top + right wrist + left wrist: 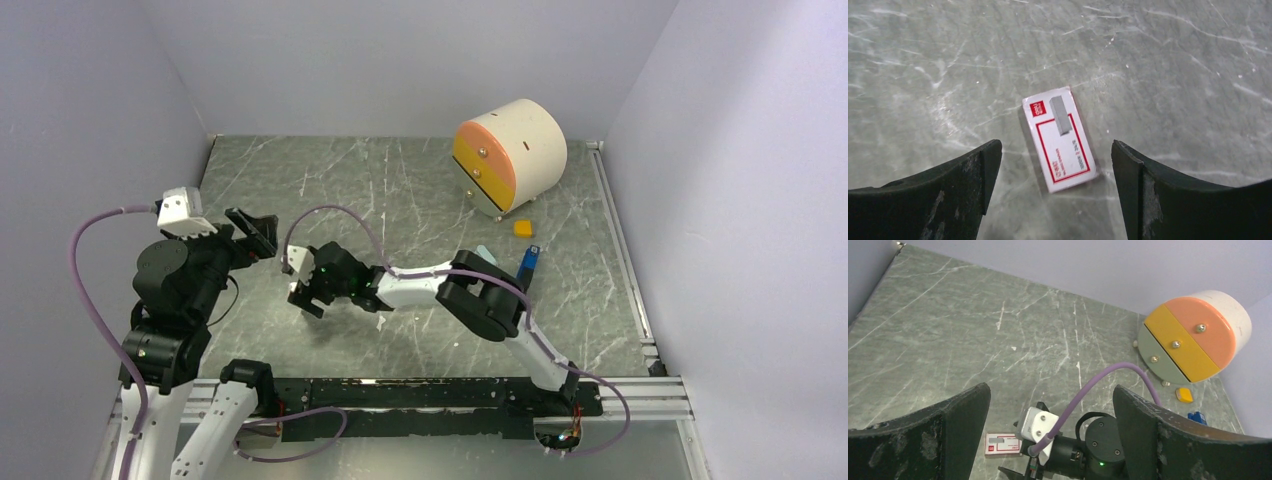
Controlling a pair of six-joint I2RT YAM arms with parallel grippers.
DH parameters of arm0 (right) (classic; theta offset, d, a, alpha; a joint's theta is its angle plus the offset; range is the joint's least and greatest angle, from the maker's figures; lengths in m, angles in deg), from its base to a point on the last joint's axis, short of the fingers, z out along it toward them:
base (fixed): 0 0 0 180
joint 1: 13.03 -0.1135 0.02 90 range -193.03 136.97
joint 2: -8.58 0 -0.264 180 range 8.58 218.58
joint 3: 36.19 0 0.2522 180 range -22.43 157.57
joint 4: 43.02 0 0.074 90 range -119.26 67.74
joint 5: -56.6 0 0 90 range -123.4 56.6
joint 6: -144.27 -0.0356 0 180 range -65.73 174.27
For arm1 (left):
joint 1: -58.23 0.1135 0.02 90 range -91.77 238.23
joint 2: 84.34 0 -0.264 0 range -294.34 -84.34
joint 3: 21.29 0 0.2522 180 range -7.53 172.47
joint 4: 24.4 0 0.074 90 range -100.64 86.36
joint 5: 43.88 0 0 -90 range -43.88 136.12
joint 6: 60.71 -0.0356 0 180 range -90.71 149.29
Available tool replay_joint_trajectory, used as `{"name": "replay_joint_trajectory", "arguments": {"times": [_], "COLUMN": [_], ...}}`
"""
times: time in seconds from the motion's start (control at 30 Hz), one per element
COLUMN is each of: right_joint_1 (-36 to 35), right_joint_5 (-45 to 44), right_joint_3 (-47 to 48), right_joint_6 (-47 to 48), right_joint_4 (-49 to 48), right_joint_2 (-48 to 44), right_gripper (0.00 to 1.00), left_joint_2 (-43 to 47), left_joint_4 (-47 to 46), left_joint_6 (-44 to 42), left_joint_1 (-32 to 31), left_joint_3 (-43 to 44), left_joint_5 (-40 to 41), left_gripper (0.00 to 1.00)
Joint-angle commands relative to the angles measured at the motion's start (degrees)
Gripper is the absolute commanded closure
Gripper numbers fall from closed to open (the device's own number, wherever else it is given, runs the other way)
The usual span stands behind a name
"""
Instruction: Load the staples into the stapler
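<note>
The only print in view is on the red-and-white box [1060, 142], which lies flat on the marble-patterned table [400, 180]. It has a red logo patch in one corner, a red frame line and a line of small type along one long edge, all too small to read. A grey staple strip shows on its lid. It looks printed, though the right wrist view does not settle that.

The stapler [528, 260] is bright blue with a dark end. It sits on the right half of the table, near a small yellow block [522, 228] and in front of the round drawer unit [510, 155], well apart from the box. The right arm's elbow covers its lower part from above, and in the left wrist view only a blue scrap shows beside a finger.

The right gripper [1055, 145] hovers over the box with its jaws spread wide, holding nothing. The box lies between the two fingers in its camera. The left gripper [1050, 395] is also wide apart and empty, raised at the left and looking down on the right arm's wrist.

By count there are one box, one stapler, one yellow block and one drawer unit. The unit has three fronts, orange, yellow and grey, each with a single knob.
</note>
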Motion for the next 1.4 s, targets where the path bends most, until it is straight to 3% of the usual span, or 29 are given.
{"name": "replay_joint_trajectory", "arguments": {"times": [0.0,0.2,0.33,0.43,0.67,0.93,1.1,1.23,1.37], "right_joint_1": [0.1,0.3,0.3,0.6,3.3,4.5,7.9,12.6,14.1], "right_joint_5": [0.3,0.5,2.5,5.0,10.3,9.7,11.7,17.1,15.8], "right_joint_3": [5.1,12.3,12.3,11.0,9.9,9.1,1.8,-6.8,-13.3], "right_joint_6": [6.5,5.1,6.2,6.9,4.1,12.9,15.2,15.2,18.2], "right_joint_4": [2.8,7.3,9.6,12.3,16.2,22.1,22.3,23.3,26.2], "right_joint_2": [4.0,8.4,9.1,8.2,7.1,7.1,1.7,-4.4,-7.8], "right_gripper": [0.16,0.19,0.32,0.37,0.44,0.62,0.61,0.6,0.6], "left_joint_2": [-0.5,-0.7,-1.6,-2.0,-2.7,-4.4,-7.8,-12.2,-15.3], "left_joint_4": [3.0,3.4,3.4,3.1,1.0,-1.3,-1.0,4.5,3.8], "left_joint_6": [1.2,2.6,2.6,2.8,4.9,7.8,9.9,9.4,8.7], "left_joint_1": [-0.1,-0.2,-0.2,-0.3,-0.3,-0.3,-0.3,-0.3,-0.2], "left_joint_3": [2.0,1.3,1.9,1.9,0.3,-2.4,-5.0,-3.9,-5.3], "left_joint_5": [5.3,8.0,8.4,8.2,3.6,-2.2,-7.7,-7.1,-10.1], "left_gripper": [0.03,0.03,0.03,0.03,0.03,0.05,0.05,0.03,0.03]}}
